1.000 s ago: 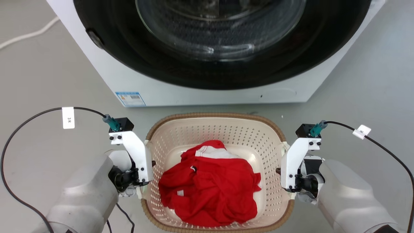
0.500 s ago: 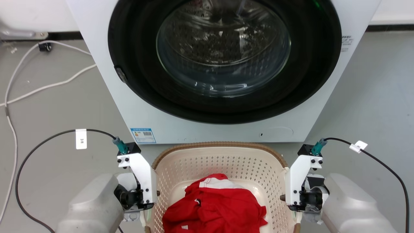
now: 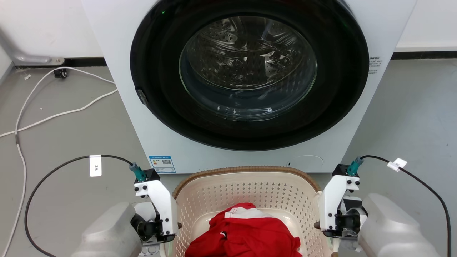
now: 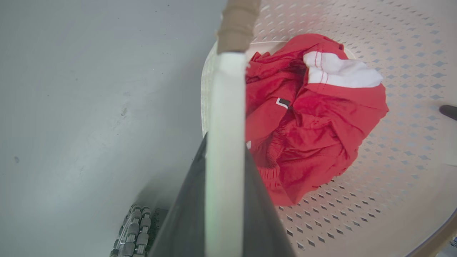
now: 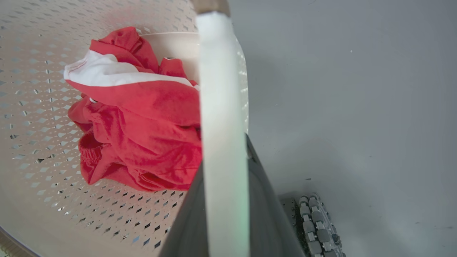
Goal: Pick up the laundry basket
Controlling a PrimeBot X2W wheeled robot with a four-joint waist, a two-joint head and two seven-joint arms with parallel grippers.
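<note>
Two pinch grips, one per side. The left gripper [image 4: 225,142] has its two dark fingers closed tight on the white side handle [image 4: 225,100] of the cream perforated plastic laundry basket [image 3: 250,191] with the brown woven-look rim. One finger is on the inner side and one on the floor side, with no gap showing. The right gripper [image 5: 223,153] mirrors that on the opposite white handle [image 5: 217,89], with the same full clamp.

The basket sits centred between the arms, just in front of the white front-loading washing machine [image 3: 214,160]. Its far rim is below the dark round glass door [image 3: 246,71], which is shut. A crumpled red garment with a white panel [image 3: 246,235] lies in the bottom, roughly in the middle and clear of both grippers.

My read on why it's held this way:
- The handles look like the stiffest part; the perforated walls would probably flex under a pinch.
- Gripping opposite sides should keep the basket level.
- The load is central, so there's little bias to either arm.

The base is off the grey floor [image 3: 64,135].

Risks:
- The thin handles could pivot between the flat fingers.
- If the arms don't rise together the basket will tip.
- The far rim is close to the machine's front, so lift straight up rather than forward.
</note>
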